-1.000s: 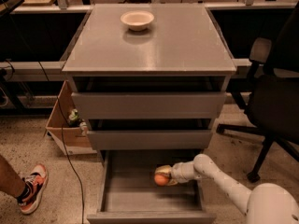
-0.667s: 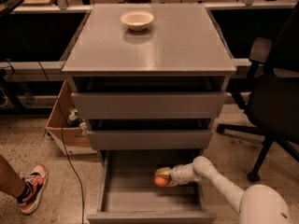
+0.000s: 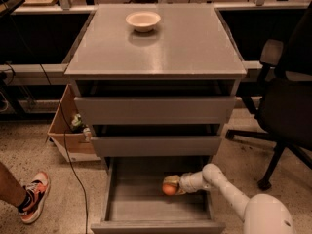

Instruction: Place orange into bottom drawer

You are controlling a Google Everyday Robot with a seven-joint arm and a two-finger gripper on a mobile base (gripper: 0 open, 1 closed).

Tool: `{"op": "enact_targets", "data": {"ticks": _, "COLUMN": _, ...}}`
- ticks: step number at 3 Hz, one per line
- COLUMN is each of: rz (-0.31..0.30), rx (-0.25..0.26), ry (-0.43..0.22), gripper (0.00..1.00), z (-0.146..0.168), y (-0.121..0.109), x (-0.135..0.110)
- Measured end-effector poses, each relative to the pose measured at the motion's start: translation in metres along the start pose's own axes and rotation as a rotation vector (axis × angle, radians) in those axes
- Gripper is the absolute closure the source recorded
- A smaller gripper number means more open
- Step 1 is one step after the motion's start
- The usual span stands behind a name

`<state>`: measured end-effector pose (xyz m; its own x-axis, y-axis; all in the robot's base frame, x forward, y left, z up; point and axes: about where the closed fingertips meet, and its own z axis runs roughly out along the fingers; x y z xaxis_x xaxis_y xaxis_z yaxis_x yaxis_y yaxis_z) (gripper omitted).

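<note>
The orange (image 3: 168,189) is small and round, inside the open bottom drawer (image 3: 157,207), toward its right middle. My gripper (image 3: 171,185) reaches in from the right on a white arm and is opening around the orange, releasing it low over the drawer floor. The two upper grey drawers are slightly open above it.
A shallow cream bowl (image 3: 143,20) sits on the grey cabinet top (image 3: 161,48). A black office chair (image 3: 287,106) stands at the right. A cardboard box (image 3: 68,130) is at the cabinet's left. A person's foot in a sneaker (image 3: 30,199) is at the lower left.
The gripper at the orange has hardly moved inside the bottom drawer. The arm's near end has shifted slightly.
</note>
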<state>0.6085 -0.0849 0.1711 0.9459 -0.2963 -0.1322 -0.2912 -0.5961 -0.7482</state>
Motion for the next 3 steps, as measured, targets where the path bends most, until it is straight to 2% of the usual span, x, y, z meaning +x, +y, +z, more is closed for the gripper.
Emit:
{"op": "enact_targets", "data": {"ticks": 1, "rz": 0.0, "rx": 0.0, "ry": 0.0, "gripper": 0.26, "z": 0.0001, "y": 0.0, "x": 0.0}}
{"op": "enact_targets", "data": {"ticks": 2, "rz": 0.0, "rx": 0.0, "ry": 0.0, "gripper": 0.0, "z": 0.0001, "y": 0.0, "x": -0.0001}}
{"op": "enact_targets", "data": {"ticks": 3, "rz": 0.0, "rx": 0.0, "ry": 0.0, "gripper": 0.0, "z": 0.0001, "y": 0.0, "x": -0.0001}}
